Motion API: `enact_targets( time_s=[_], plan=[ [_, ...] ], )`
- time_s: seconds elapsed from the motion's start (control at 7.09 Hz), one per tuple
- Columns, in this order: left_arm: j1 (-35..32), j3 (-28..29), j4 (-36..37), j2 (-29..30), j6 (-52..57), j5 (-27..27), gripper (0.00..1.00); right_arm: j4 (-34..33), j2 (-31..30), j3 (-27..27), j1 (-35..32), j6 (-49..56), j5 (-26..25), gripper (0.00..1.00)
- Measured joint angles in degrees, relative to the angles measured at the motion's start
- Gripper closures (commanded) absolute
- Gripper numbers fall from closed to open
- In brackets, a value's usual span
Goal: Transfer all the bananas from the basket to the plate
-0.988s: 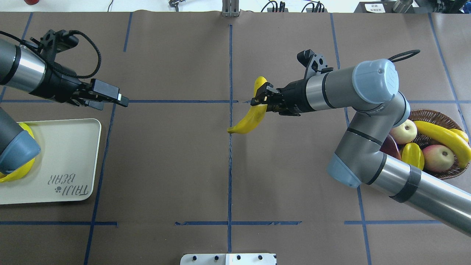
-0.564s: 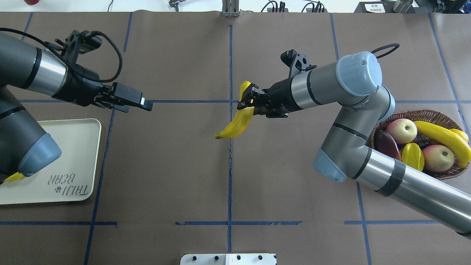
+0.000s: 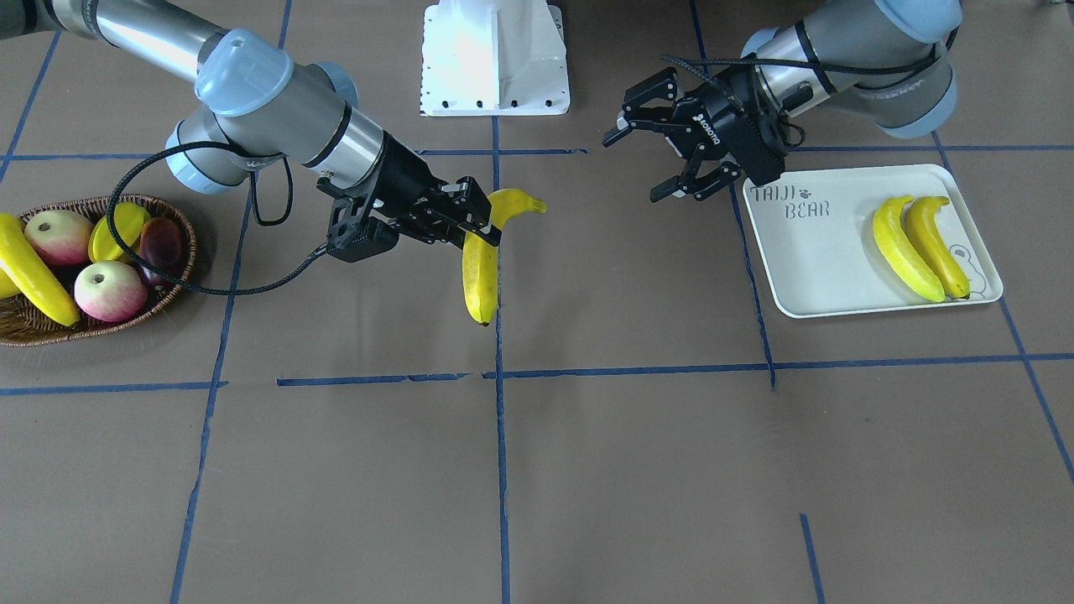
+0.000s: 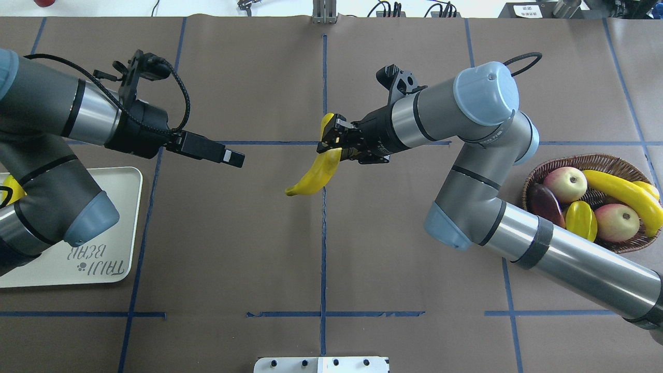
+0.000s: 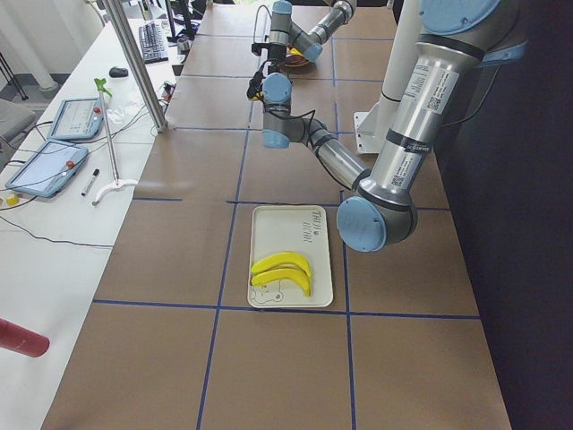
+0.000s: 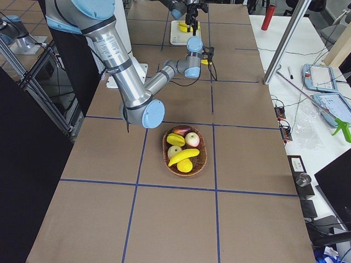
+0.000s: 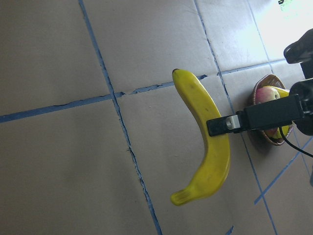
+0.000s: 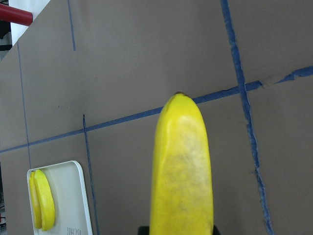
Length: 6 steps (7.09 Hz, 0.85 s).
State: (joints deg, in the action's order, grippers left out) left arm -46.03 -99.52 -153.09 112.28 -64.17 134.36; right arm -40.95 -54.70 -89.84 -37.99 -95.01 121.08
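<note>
My right gripper (image 4: 331,142) is shut on a yellow banana (image 4: 313,176) and holds it above the table's middle line; the fruit hangs down toward the mat (image 3: 480,268). My left gripper (image 3: 635,164) stands open a short way off, its jaws facing that banana (image 7: 210,152) and empty. The off-white plate (image 3: 822,260) carries two bananas (image 3: 902,247) lying side by side. One long banana (image 4: 621,191) lies in the wicker basket (image 4: 611,158) at the right, with another yellow piece (image 4: 648,188) behind it.
The basket also holds two apples (image 4: 567,184), a starfruit (image 4: 581,218) and a dark purple fruit (image 4: 544,202). The robot's white base (image 3: 495,59) sits at the table's near edge. Brown mat with blue tape lines lies between plate and basket.
My right arm has carried the banana leftward to the centre line. My left arm has swung right from above the plate toward it, its elbow now over the plate.
</note>
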Motion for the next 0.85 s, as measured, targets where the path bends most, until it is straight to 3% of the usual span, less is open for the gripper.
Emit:
enact_targets(
  time_s=[0.28,0.85],
  plan=[
    [2.1,3.3,-6.5,1.5,3.3,-1.0,0.00,-0.3,1.1,0.2,0.5,-0.2,0.4,0.83],
    [5.8,3.8,-8.0,3.2,7.5,-5.7,0.00,-0.3,1.7,0.1,1.3,-0.8,0.4,0.81]
  ],
)
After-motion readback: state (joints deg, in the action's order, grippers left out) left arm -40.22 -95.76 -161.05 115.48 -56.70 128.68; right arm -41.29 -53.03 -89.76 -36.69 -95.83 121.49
